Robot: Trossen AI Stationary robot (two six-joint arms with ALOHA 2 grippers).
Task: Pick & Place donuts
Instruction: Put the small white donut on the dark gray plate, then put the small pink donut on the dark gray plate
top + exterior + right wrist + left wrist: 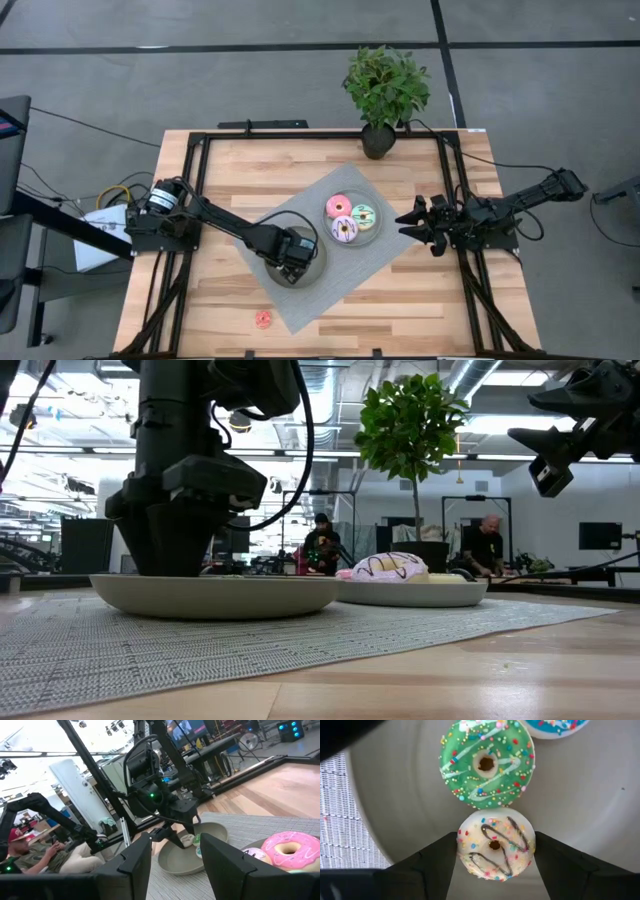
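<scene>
White-iced donut (495, 845) between left end effector (495, 870) fingers, contact unclear; blue donut (555, 726) cropped.

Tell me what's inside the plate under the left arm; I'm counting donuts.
In the plate: a green donut, a white donut between the left fingers, a blue one's edge. The arm hides the rest.

Overhead view: even, diffuse light across the bench (250, 170); shadows soft and short, no glare. Low view: strongly backlit by bright ceiling fixtures and windows; the left arm (185, 470) reads as near silhouette, and the nearest wood is out of focus. Left wrist view: grey plate (590, 815) evenly lit, sharp. Right wrist view: background washed out, edges bowed, the near claw (172, 865) blurred.
</scene>
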